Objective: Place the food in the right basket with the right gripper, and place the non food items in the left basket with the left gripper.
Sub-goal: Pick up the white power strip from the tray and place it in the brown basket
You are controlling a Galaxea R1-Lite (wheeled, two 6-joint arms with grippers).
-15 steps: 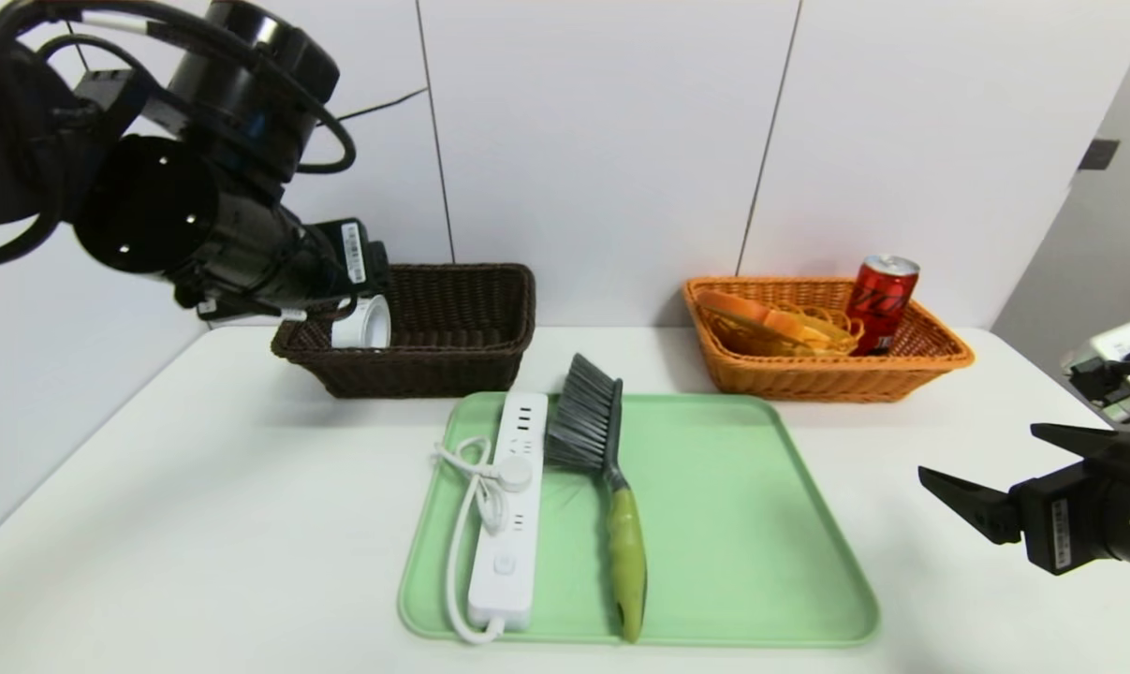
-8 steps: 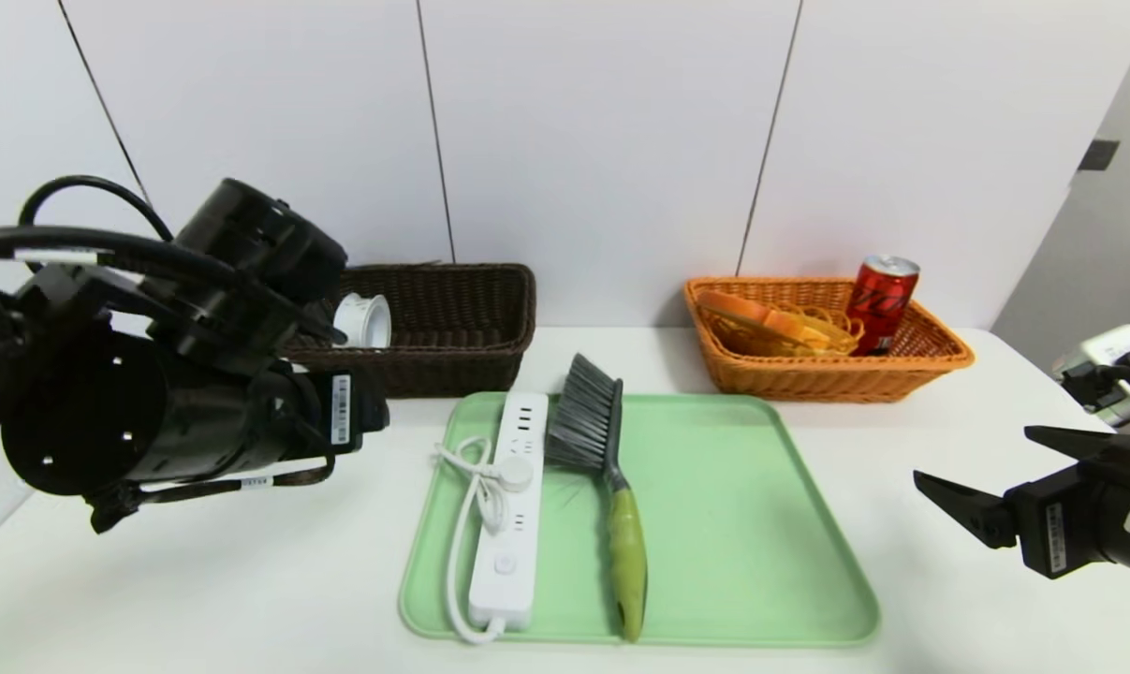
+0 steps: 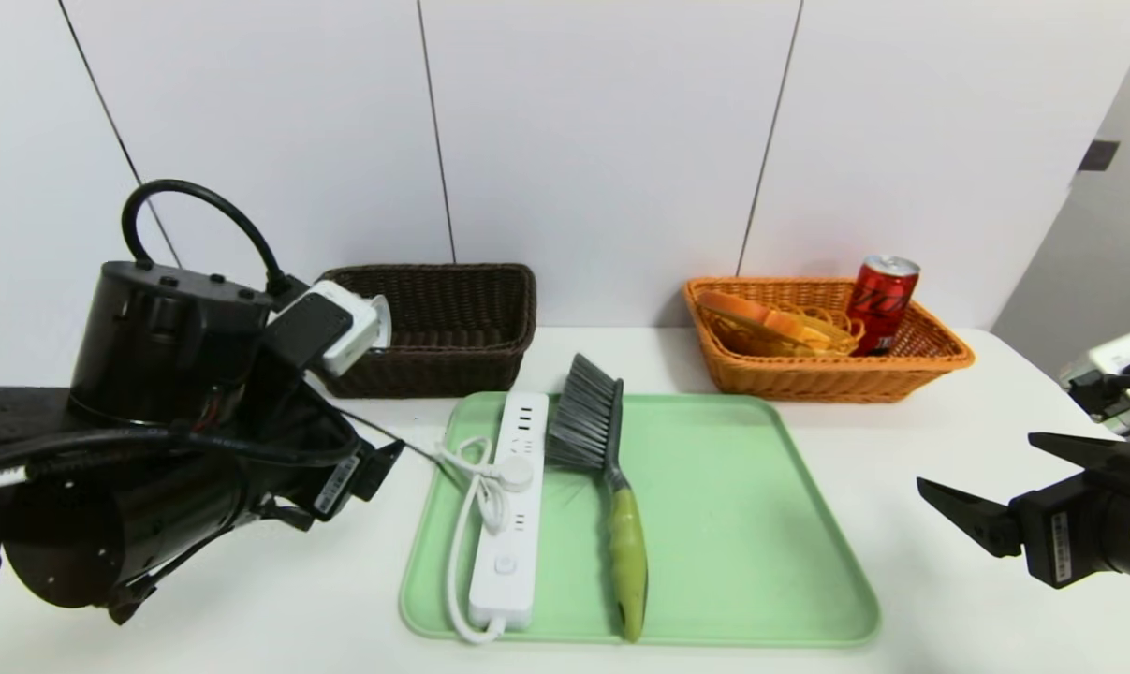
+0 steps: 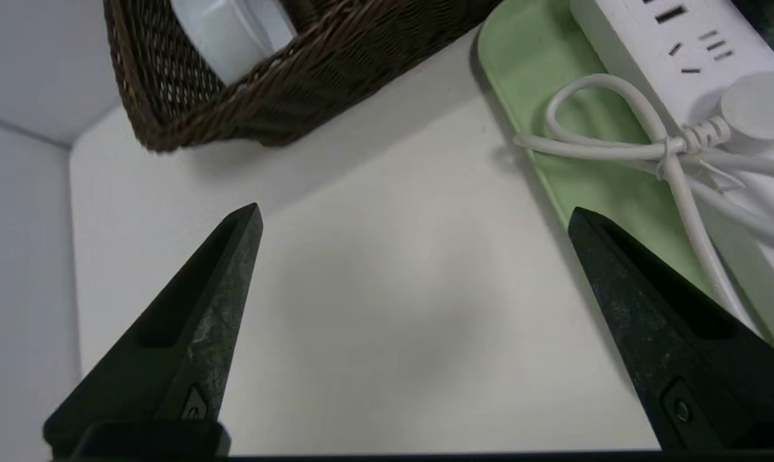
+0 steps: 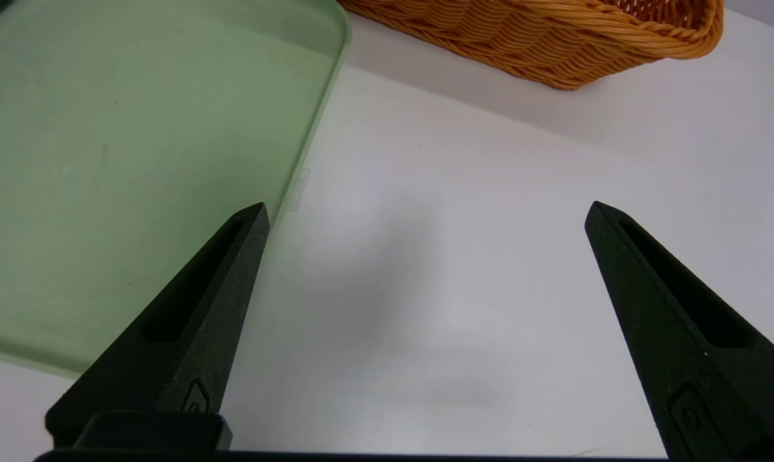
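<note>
Centrally on the white surface [image 3: 246, 599] lies the green tray [image 3: 724, 534], the reference for all positions; white wall panels [image 3: 602, 140] stand behind it. On the tray, the power strip [image 3: 518, 571] with its bundled white cable [image 3: 459, 552] occupies the left side. The brush [image 3: 627, 552], bristles toward the panels, lies just beside the strip. Behind the tray to the left is the dark brown basket [image 3: 429, 370], containing a white cylindrical item [image 4: 233, 38]. Behind the tray to the right is the orange basket [image 3: 808, 379], containing a red can [image 3: 883, 304] and orange-yellow food items [image 3: 761, 323]. The left gripper [image 4: 415, 212] is located left of the tray, above the surface, fingers spread, holding nothing. The right gripper [image 5: 428, 205] is located right of the tray, fingers spread, holding nothing. Compared with the earlier frame, the left gripper has moved from the brown basket toward the front; the tray and its contents are unchanged.
</note>
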